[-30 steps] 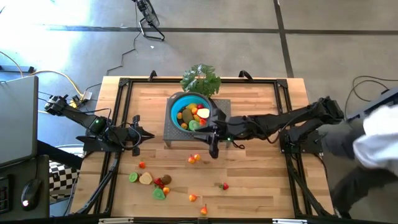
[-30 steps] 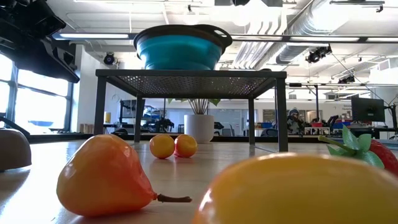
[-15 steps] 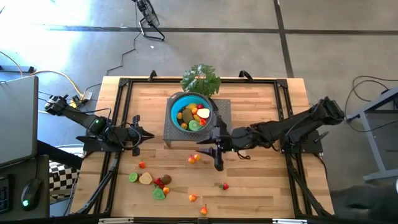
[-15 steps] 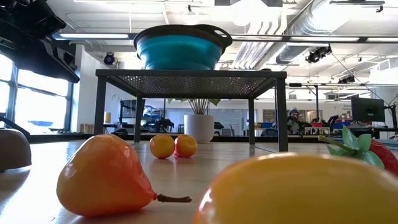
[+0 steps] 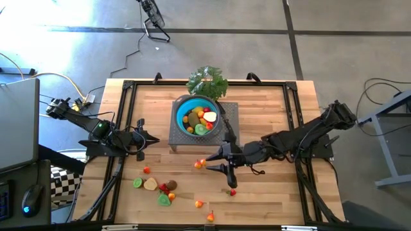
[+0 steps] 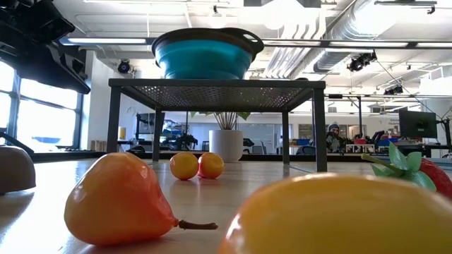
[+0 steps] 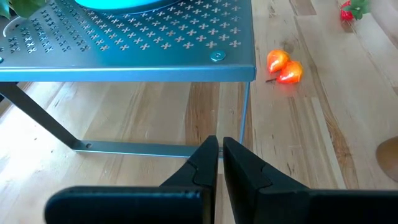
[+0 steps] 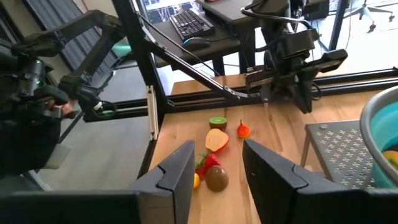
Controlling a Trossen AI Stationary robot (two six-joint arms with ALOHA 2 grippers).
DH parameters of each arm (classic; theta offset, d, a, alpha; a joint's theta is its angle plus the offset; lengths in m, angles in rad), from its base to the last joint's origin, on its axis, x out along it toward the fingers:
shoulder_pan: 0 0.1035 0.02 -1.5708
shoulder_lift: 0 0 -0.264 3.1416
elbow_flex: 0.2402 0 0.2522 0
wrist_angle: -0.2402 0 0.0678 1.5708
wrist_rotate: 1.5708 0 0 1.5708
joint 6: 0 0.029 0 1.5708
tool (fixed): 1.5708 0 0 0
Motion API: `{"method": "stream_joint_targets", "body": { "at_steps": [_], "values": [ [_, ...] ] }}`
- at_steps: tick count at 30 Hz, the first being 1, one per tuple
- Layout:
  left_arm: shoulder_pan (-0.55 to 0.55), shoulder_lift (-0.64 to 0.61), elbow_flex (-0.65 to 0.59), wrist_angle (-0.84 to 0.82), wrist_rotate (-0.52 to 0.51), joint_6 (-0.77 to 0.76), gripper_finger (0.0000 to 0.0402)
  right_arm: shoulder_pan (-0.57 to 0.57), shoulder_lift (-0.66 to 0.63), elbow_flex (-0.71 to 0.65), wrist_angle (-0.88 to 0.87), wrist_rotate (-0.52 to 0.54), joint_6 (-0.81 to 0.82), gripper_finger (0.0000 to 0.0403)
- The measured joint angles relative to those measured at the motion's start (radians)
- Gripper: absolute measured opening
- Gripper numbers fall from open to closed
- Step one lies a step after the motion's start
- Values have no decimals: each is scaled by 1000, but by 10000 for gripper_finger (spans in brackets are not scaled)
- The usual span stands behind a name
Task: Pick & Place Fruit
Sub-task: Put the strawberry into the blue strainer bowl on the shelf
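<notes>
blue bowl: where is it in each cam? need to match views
High view: blue bowl at table centre-back, on the metal stand, fruit inside.
Low view: bowl upper centre, atop the stand.
Left wrist view: only its bottom edge shows, above the perforated stand top.
Right wrist view: rim at the picture's edge, beside the stand.
Shared landmark: the metal stand.

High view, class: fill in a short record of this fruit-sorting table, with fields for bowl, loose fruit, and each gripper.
bowl: blue bowl on a grey metal stand, fruit already inside
loose fruit: scattered on the table in front of the stand
left gripper: shut, empty, left of the stand
right gripper: open, empty, above the table by two orange fruits
</notes>
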Motion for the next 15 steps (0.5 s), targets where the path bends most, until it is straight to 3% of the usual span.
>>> {"method": "stream_joint_targets", "body": {
  "at_steps": [15],
  "values": [
    [0, 0, 0, 1, 0, 0, 22, -50, 0, 0, 0, 3, 1, 128]
  ]
}}
